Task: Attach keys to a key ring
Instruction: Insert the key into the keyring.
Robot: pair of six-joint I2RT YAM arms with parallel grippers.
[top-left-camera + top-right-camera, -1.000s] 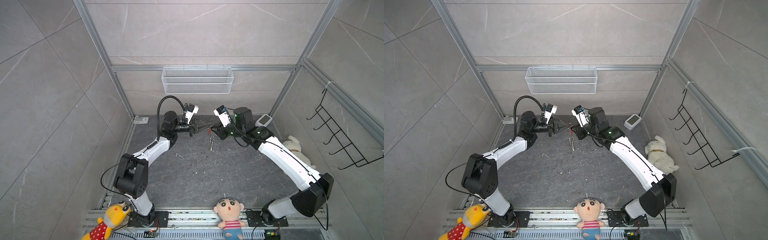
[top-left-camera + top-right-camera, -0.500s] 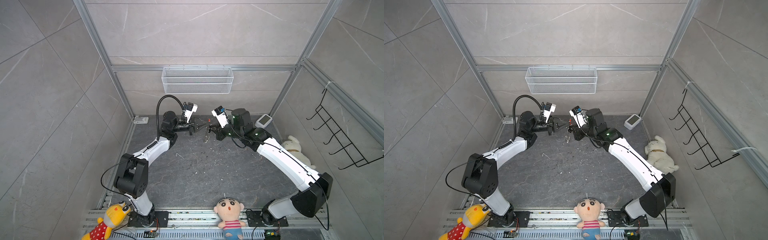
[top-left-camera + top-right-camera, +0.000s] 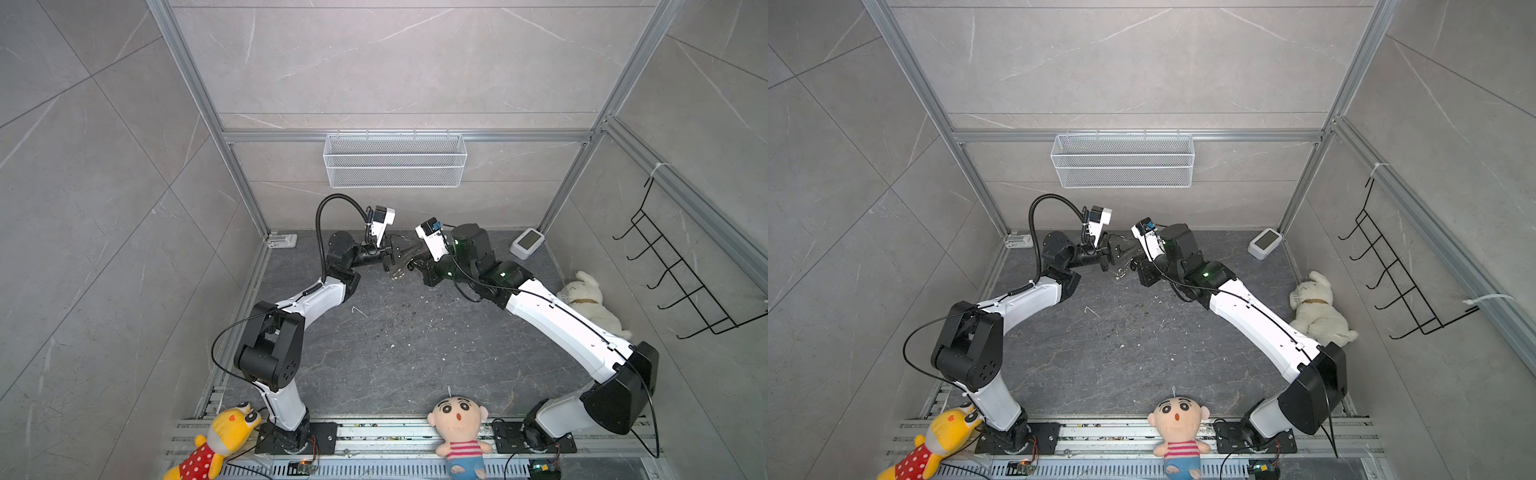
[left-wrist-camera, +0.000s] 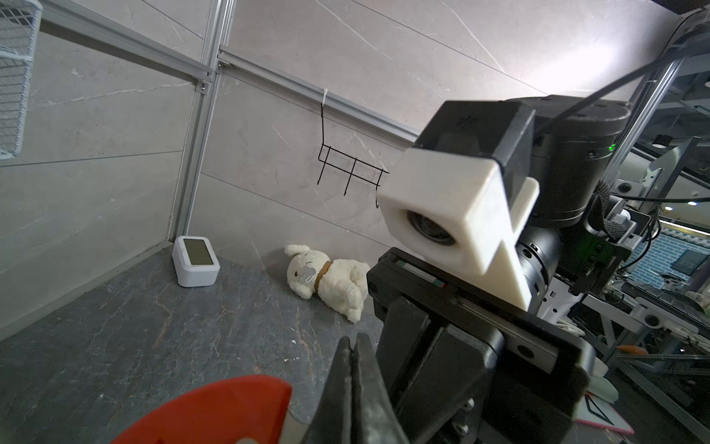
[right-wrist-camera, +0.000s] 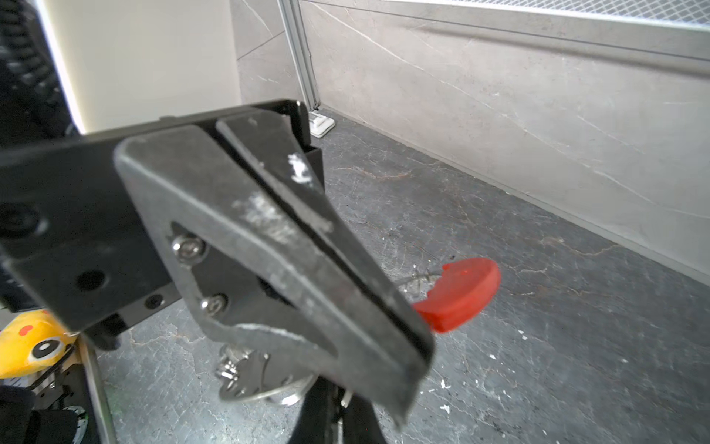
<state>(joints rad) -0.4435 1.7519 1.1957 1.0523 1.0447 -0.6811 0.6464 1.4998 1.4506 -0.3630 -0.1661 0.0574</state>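
Right, both of your grippers are pressed closed and meet tip to tip above the back of the floor. In the right wrist view the left gripper (image 5: 418, 361) shows its two worn black fingers (image 5: 269, 230) with only a hairline seam between them. The red end of the key ring (image 5: 459, 294) juts out just behind those tips, clear of the floor. Your right gripper (image 5: 334, 417) sits at the edge of that same view with its fingers together. The silver loop (image 5: 249, 378), hung with small metal pieces, is just beside it, but you cannot tell whether it is nipped or only touching.

The floor (image 3: 395, 353) is a dark grey stone-look slab flecked with white chips, closed in by pale marbled walls and aluminium posts. A white wire basket (image 3: 395, 160) hangs on the back wall and a black hook rack (image 3: 681, 270) on the side wall by the right arm. A small white screen unit (image 3: 527, 243) stands in the back corner and a white plush dog (image 3: 590, 303) lies beside the right arm. A striped-shirt doll (image 3: 459, 432) and a yellow plush (image 3: 220, 440) sit at the front rail.

In both top views the key ring (image 3: 1121, 272) is just a silvery glint between the grippers. The wrist views give you its red. The left wrist view shows that red end (image 4: 215, 411) large and close beside the left fingers (image 4: 345, 384), with the right arm's white camera housing (image 4: 442, 219) above.
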